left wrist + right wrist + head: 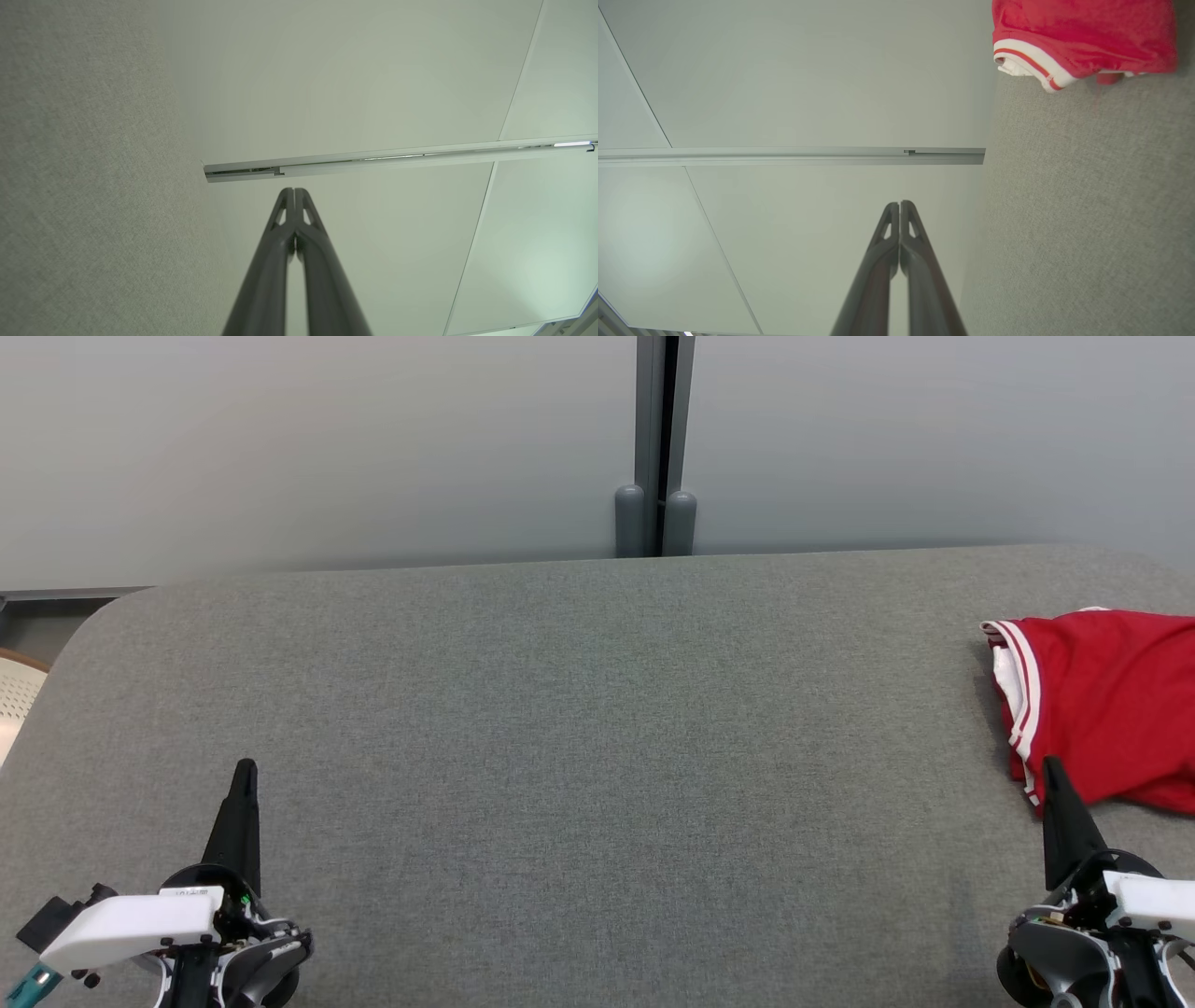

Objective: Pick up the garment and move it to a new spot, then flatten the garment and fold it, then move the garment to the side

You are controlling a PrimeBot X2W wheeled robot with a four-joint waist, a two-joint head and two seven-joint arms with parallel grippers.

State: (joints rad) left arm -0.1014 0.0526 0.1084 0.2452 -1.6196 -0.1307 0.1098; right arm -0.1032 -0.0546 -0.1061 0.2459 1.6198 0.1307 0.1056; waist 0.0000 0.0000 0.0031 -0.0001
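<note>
The red garment (1111, 700), trimmed in white with red stripes along its hem, lies folded at the right edge of the grey fabric-covered table (597, 728), running out of the head view on that side. No print or brand shows on it. A small label on the white housing behind the left gripper (245, 770) is too small to read.

Both pincers are pressed together, fingers meeting at the tips and holding nothing. The left gripper sits at the lower left. The right gripper (1053, 767) sits at the lower right, its tip just beside the garment's hem (the right wrist view shows bare grey cloth between them).

The table's far edge meets pale wall panels (327, 448), and its far left corner is rounded. The wide middle of the table lies open between the grippers.
</note>
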